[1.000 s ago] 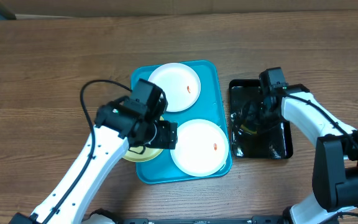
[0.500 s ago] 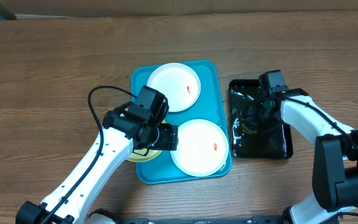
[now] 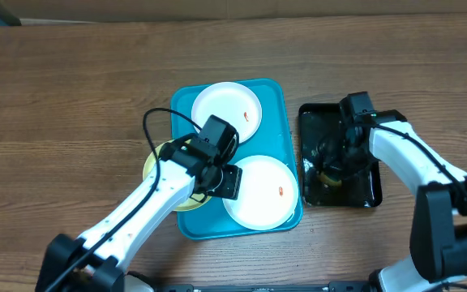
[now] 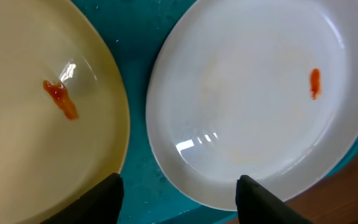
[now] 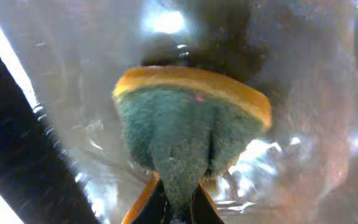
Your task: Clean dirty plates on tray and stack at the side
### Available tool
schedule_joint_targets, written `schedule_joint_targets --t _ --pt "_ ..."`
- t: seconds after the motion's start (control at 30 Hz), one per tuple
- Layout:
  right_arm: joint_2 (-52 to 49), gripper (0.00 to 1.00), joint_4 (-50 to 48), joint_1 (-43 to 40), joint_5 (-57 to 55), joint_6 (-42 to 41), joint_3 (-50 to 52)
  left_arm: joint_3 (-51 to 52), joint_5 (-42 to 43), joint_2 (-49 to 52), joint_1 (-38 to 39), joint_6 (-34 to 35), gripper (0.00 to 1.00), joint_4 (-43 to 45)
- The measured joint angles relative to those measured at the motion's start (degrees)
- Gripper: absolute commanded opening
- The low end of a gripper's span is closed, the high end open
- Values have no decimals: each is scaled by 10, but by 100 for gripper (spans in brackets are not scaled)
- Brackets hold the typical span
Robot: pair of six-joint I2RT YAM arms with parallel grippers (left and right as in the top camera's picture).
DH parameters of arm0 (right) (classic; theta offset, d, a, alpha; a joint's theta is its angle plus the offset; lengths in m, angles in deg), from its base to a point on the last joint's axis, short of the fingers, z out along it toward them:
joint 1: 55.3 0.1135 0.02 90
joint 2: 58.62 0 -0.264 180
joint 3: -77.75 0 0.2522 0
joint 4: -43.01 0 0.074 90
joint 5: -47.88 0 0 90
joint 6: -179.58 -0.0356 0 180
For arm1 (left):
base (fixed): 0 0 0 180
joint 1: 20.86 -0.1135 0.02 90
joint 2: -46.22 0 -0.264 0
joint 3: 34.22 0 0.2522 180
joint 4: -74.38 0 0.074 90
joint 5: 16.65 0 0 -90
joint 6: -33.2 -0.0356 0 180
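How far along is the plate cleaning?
Nothing looks done: the far white round plate, near white round plate and pale yellow round plate at the turquoise plastic tray each show a red smear; none is stacked. In hand: the right gripper pinches a yellow-and-green sponge in the glossy black tray; the left gripper hovers open above the plates. Left: wiping all three, then stacking.

I count three plates: one white plate [image 3: 227, 113], another white plate [image 3: 262, 191] and one yellow plate [image 4: 30, 155]. There is one blue tray [image 3: 280, 101], one black tray [image 3: 371, 195], one sponge [image 5: 191, 124], and two robot arms: a left arm [image 3: 136, 215] and a right arm [image 3: 404, 154].
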State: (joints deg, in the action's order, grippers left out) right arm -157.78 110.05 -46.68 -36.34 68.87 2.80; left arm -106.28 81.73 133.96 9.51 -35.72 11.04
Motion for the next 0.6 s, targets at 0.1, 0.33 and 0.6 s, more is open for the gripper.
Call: schedule_joint_targets --t 0.1,0.33,0.6 --pt "34 4 17 0 14 6 -2 1 -11 32 0 9 50 4" --pt "105 4 52 0 60 29 -7 1 -14 91 0 28 34 5" --pt "126 4 93 21 85 47 -7 2 -1 117 0 30 34 18"
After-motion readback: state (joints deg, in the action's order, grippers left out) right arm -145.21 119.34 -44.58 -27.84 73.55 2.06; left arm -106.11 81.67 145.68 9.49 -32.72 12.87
